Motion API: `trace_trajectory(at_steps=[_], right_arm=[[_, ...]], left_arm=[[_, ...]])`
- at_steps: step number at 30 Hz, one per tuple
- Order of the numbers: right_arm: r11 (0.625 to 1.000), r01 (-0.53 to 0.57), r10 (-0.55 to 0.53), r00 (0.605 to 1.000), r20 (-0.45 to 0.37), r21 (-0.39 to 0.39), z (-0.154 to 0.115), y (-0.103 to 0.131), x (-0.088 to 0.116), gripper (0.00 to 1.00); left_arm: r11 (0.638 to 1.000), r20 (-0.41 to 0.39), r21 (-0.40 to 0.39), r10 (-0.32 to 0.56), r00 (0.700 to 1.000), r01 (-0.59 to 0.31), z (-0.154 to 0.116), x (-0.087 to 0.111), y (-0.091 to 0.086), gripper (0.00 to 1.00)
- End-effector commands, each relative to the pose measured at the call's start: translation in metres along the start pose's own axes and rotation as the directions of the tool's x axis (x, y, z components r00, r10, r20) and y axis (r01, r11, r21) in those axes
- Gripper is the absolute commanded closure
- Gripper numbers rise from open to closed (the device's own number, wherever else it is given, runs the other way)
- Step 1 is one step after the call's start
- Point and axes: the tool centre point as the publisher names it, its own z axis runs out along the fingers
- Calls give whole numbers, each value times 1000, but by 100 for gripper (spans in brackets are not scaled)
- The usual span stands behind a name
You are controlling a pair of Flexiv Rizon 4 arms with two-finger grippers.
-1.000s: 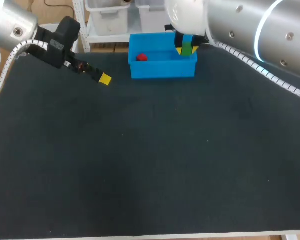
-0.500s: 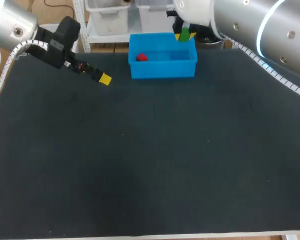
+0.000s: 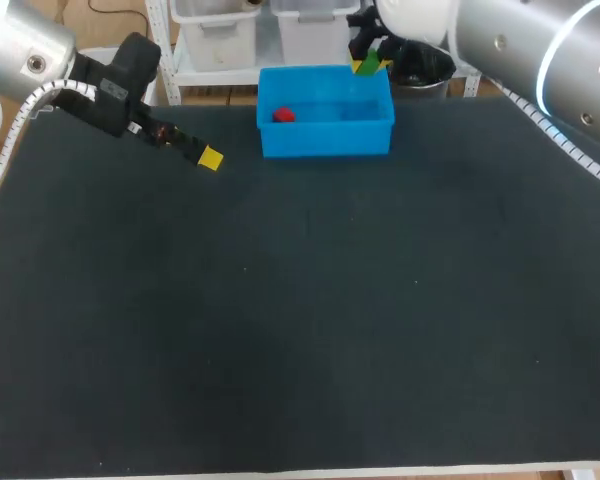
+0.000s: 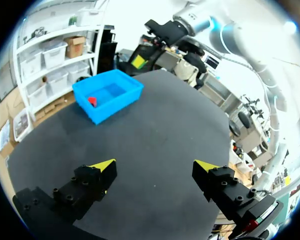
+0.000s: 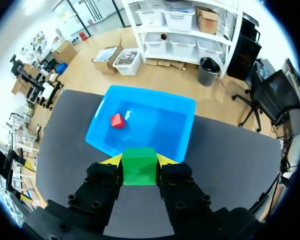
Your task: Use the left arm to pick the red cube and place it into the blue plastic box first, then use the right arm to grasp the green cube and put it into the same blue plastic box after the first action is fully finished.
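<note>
The blue plastic box [image 3: 325,125] stands at the table's far edge with the red cube [image 3: 283,115] lying in its left part. My right gripper [image 3: 368,62] hangs above the box's far right corner, shut on the green cube [image 3: 367,66]. The right wrist view shows the green cube [image 5: 139,166] clamped between the two yellow tips, with the box [image 5: 145,127] and red cube [image 5: 117,120] below and ahead. My left gripper [image 3: 206,157] is well above the table to the left of the box. In its own view its fingers [image 4: 102,169] stand wide apart and empty, and the box [image 4: 108,95] is far ahead.
The dark mat [image 3: 300,310] covers the whole table, with its front edge at the near side. My right arm [image 3: 520,50] comes in over the far right corner.
My right gripper has risen and drawn back with the green cube, from low over the box's right side to above its far right corner. The left arm has not moved.
</note>
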Motion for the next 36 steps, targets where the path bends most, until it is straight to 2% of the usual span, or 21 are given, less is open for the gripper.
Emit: trace_trajectory(at_steps=[1,10,20,21,22,23,36], right_arm=[[1000,8,-9,998,-59,-27,11,-5,-25,100],[997,44,-48,996,-71,-60,26,-8,-40,100],[994,70,-77,993,-86,-83,39,-2,-43,100],[994,72,-79,993,-87,-81,39,-2,-44,80],[994,73,-80,993,-86,-80,40,-1,-44,54],[994,74,-81,993,-86,-79,40,-1,-44,0],[995,67,-70,997,-43,-68,17,0,-36,0]], left_arm=[[1000,6,2,3,1000,-3,0,2,1,0],[1000,6,2,3,1000,-3,0,2,1,0],[1000,6,2,3,1000,-3,0,2,1,0],[1000,6,2,3,1000,-3,0,2,1,0],[1000,6,2,3,1000,-3,0,2,1,0],[1000,6,2,3,1000,-3,0,2,1,0],[1000,6,2,3,1000,-3,0,2,1,0]])
